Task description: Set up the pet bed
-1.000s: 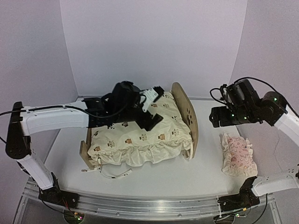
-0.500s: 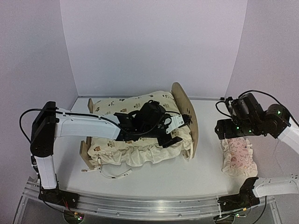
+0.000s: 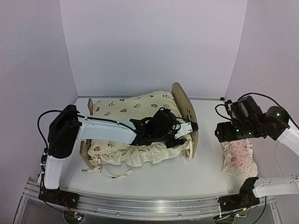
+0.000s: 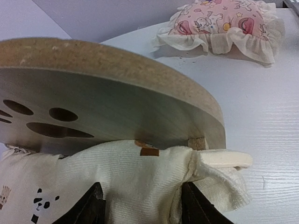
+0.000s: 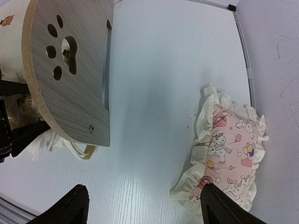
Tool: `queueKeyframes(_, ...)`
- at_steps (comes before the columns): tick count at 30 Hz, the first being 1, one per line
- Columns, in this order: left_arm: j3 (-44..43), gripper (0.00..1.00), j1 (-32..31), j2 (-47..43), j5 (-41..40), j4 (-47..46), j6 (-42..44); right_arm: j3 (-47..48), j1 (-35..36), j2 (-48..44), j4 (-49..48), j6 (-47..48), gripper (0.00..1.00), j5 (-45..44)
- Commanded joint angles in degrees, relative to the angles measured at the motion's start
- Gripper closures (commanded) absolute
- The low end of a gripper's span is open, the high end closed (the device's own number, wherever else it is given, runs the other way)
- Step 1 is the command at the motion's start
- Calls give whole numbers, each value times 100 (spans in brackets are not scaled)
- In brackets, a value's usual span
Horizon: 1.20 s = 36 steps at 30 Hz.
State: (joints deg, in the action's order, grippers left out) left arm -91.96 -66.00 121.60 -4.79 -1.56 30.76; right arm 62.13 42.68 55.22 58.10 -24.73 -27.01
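1. The small light-wood pet bed (image 3: 186, 106), with a rounded headboard cut with a paw print, is found left of centre on the white worktop (image 3: 187, 175). It is covered by a cream animal-print ruffled cushion (image 3: 126, 114).
2. The left claw (image 4: 142, 207) is placed at the cushion corner just beside the headboard. A bulge of cloth lies between its fingers. That cloth is not yet clamped.
3. The right claw (image 5: 145, 203) is held wide apart and empty above the worktop, between the headboard and a small pink ruffled pillow (image 5: 229, 149).
4. Risks are judged as follows:
   - A thin fold could slip from the fingers.
   - A hard pull could drag or tip the light frame.
   - The cream tie end (image 4: 224, 159) could be caught behind the headboard.
5. Materials:
   - The headboard is a flat board with a smooth grained face and a raw fibrous edge.
   - The cushion is soft, padded and finely ribbed.
   - The pillow is puffed and frilled.
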Motion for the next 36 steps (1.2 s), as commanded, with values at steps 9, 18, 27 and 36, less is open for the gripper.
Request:
queueKeyframes(9,175,100,2,-337,-569,-551,245,-10,4,-79,0,44,19,319)
queueKeyframes(18,382,100,4,-1489,-877,-996,-423,189,4,202,-1202,396,26,2935)
queueKeyframes(27,578,100,12,-2288,-1314,-1072,-680,556,28,1084,-2189,917,49,4307)
queueKeyframes(36,878,100,44,-2664,-1463,-1101,-730,532,50,1586,-2789,1228,65,4027)
